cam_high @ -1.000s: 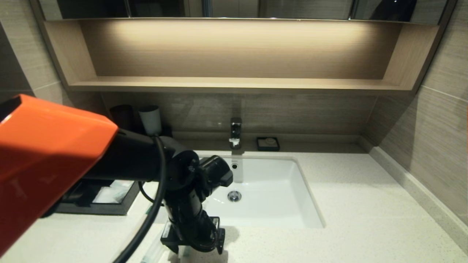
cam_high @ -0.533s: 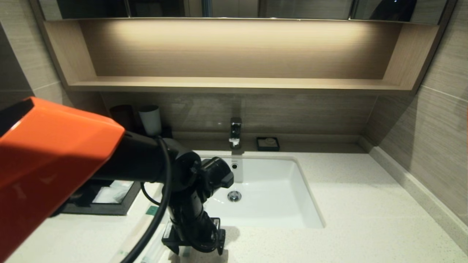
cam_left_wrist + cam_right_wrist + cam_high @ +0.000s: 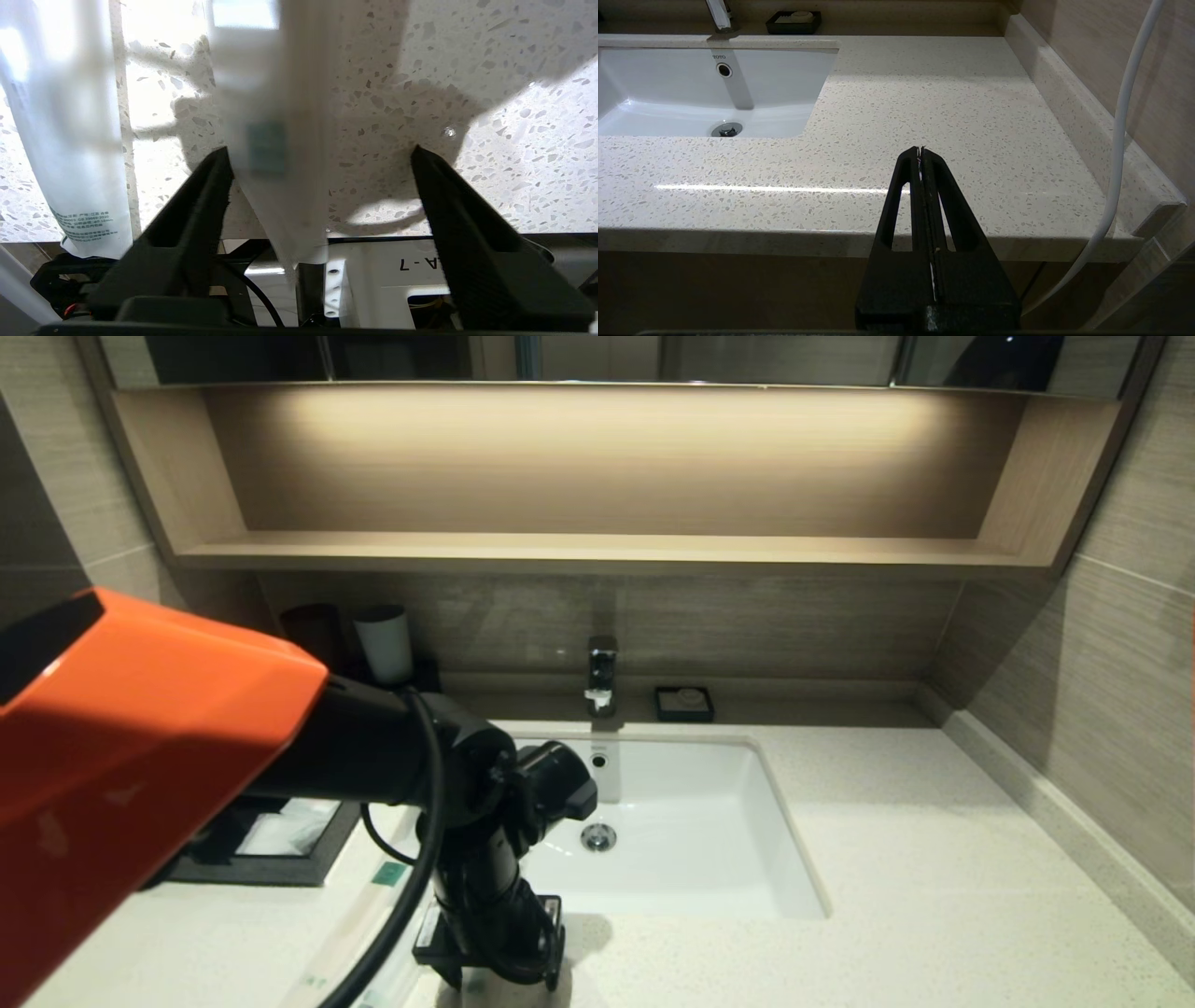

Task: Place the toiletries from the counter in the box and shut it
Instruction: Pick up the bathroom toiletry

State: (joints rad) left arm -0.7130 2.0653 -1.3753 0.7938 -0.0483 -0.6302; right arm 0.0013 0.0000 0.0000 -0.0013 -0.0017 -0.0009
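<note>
My left gripper (image 3: pixel 487 975) points down over the counter (image 3: pixel 934 896) near its front edge, in front of the left part of the sink. In the left wrist view it (image 3: pixel 318 150) is open, and a whitish wrapped toiletry with a green label (image 3: pixel 266 144) lies between the fingers, close to one of them. A second wrapped toiletry (image 3: pixel 70 140) lies beside it. In the head view the wrapped toiletries (image 3: pixel 373 896) lie on the counter left of the gripper. The black box (image 3: pixel 271 870) stands at the left, mostly hidden by my arm. My right gripper (image 3: pixel 920 149) is shut and empty at the counter's front edge.
A white sink (image 3: pixel 747 803) is set in the counter, with a faucet (image 3: pixel 602 672) behind it and a black soap dish (image 3: pixel 684 703) beside that. A black cup (image 3: pixel 313 635) and a white cup (image 3: pixel 385 642) stand at the back left. The wall runs along the right.
My left arm has shifted slightly, and more of the wrapped toiletries now show on the counter left of the gripper. The gripper has stayed low at the front edge.
</note>
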